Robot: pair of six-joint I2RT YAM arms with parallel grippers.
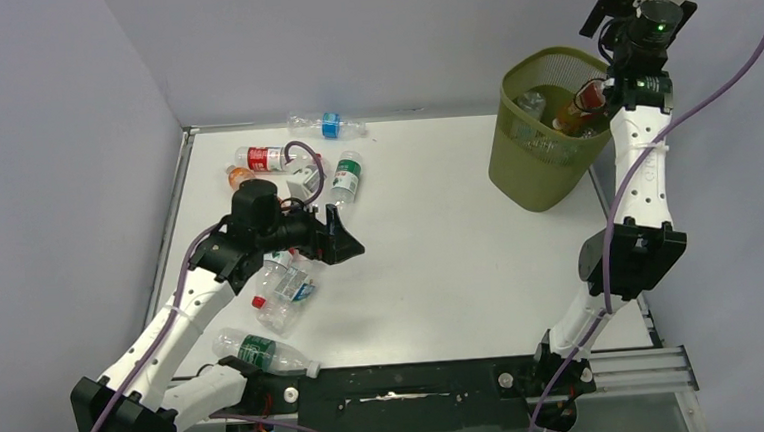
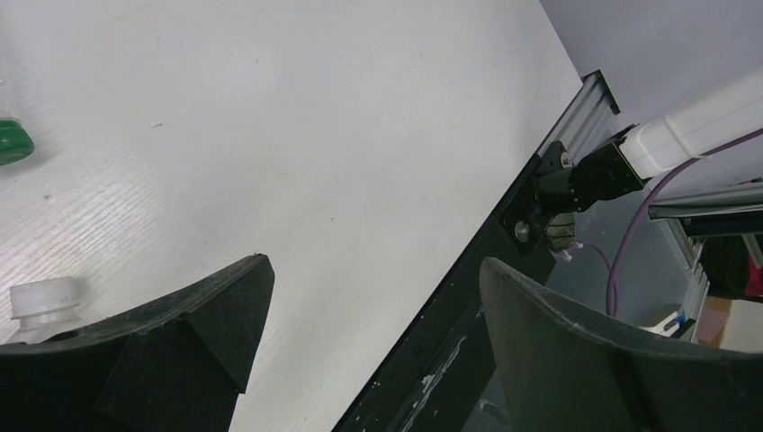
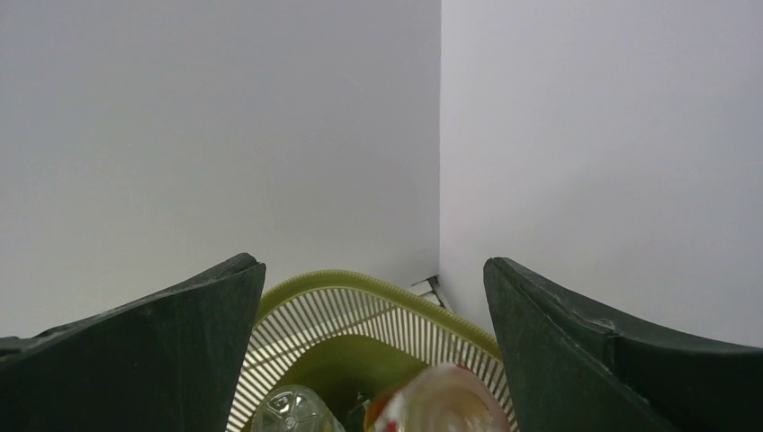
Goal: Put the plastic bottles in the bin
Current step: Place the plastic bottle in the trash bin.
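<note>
The olive-green mesh bin [image 1: 541,171] stands at the far right of the table. It holds clear bottles and an orange bottle with a red label [image 1: 579,109]. My right gripper [image 1: 622,19] hangs open over the bin's right rim. In the right wrist view the right gripper [image 3: 373,263] is open, with the bin rim [image 3: 360,286], the orange bottle [image 3: 441,402] and a clear bottle [image 3: 288,409] below it. My left gripper [image 1: 344,240] is open and empty, well above the table and the loose bottles. In the left wrist view the left gripper [image 2: 373,265] shows only bare table between its fingers.
Loose bottles lie on the left half: blue-labelled [image 1: 327,126], red-labelled [image 1: 266,158], green-labelled [image 1: 346,178], crushed clear ones [image 1: 284,287] and another green-labelled one [image 1: 261,352]. The left wrist view shows a white cap [image 2: 40,301] and a green cap [image 2: 11,142]. The black front rail [image 1: 398,385] edges the table.
</note>
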